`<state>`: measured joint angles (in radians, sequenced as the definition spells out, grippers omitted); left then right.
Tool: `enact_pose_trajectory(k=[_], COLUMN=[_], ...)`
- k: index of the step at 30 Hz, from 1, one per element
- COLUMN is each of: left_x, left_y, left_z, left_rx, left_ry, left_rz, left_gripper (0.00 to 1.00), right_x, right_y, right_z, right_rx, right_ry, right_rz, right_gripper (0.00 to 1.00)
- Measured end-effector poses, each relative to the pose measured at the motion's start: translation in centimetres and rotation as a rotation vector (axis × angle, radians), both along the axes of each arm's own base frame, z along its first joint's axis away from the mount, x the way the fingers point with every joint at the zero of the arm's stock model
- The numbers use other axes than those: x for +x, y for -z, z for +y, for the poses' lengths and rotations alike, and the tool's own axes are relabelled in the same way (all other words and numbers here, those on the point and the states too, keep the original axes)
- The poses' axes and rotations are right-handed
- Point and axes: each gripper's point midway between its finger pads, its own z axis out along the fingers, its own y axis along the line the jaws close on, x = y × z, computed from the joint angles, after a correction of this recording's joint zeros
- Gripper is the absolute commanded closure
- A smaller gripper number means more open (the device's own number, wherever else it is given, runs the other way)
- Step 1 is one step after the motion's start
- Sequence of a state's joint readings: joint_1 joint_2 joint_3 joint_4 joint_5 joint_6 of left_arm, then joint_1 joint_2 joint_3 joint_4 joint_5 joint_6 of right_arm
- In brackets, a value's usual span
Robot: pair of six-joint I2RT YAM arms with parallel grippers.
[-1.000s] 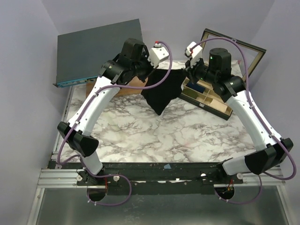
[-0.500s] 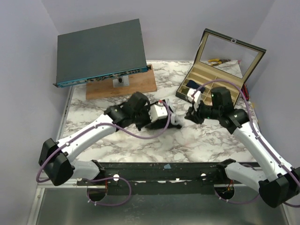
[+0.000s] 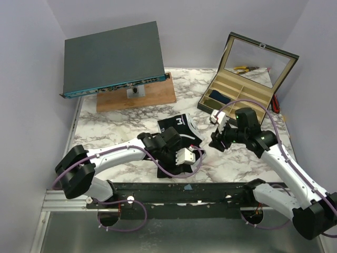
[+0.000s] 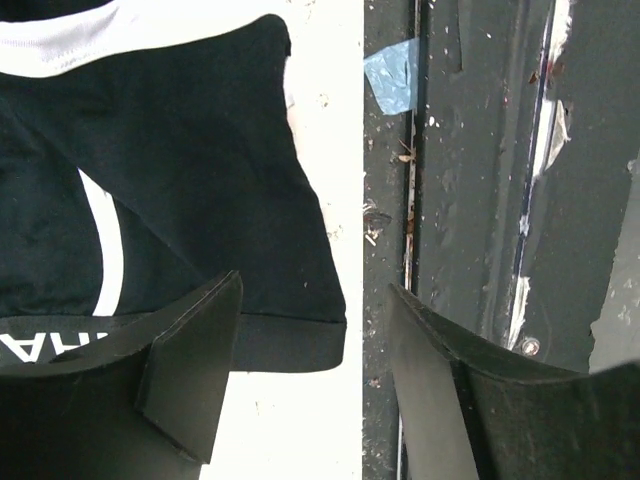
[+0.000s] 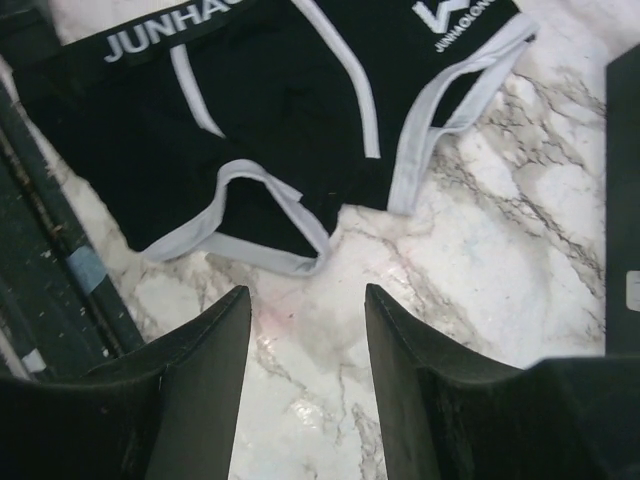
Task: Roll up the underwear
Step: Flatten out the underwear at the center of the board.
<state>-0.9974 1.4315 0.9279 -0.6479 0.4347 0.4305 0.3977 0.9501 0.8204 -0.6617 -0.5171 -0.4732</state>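
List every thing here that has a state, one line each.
underwear: unrolled, lying loosely spread on the table, not gripped.
left end effector: open, empty, over the underwear's near edge.
right end effector: open, empty, over bare table beside the underwear.
compartment box: open, lid standing up.

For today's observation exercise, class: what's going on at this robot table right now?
Two robot arms are working on the black underwear, which lies spread out and unrolled on the marble table. The jaws of the left arm stand open over its near hem. Those of the right arm stand open over bare marble just beside it. Neither holds anything.
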Motion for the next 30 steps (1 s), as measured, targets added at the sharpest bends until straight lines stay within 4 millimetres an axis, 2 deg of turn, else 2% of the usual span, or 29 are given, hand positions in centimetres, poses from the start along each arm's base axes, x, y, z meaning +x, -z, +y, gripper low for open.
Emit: enact_pose_trajectory(k=[4, 8, 13, 17, 20, 23, 30], left_x=[-0.6, -0.4, 3.2, 6.1, 6.7, 7.0, 7.5], left_y=[-0.4, -2.0, -5.2, -6.7, -7.0, -7.5, -8.3], left_z=[1.0, 2.4, 3.8, 4.5, 4.4, 4.3, 4.3], left_rx=[-0.01, -0.071, -0.182, -0.236, -0.252, -0.27, -0.302], left_ry=[0.014, -0.017, -0.152, -0.238, -0.252, -0.256, -0.272], left_rz=[-0.009, -0.058, -0.166, -0.237, -0.256, -0.273, -0.311], left_gripper=[0.32, 0.28, 0.26, 0.25, 0.25, 0.25, 0.25], right_x=[2.4, 4.0, 5.1, 7.3, 9.7, 11.9, 13.2], right_y=[0.9, 2.8, 6.1, 7.2, 7.7, 9.1, 13.9], right_z=[0.2, 0.8, 1.6, 2.9, 4.1, 5.0, 4.7], right_rx=[-0.004, -0.011, -0.044, -0.047, -0.044, -0.057, -0.141], right_ry=[0.082, 0.112, 0.107, 0.101, 0.098, 0.104, 0.148], right_rz=[0.002, 0.057, 0.168, 0.206, 0.204, 0.213, 0.272], right_gripper=[0.47, 0.47, 0.47, 0.46, 0.46, 0.46, 0.51])
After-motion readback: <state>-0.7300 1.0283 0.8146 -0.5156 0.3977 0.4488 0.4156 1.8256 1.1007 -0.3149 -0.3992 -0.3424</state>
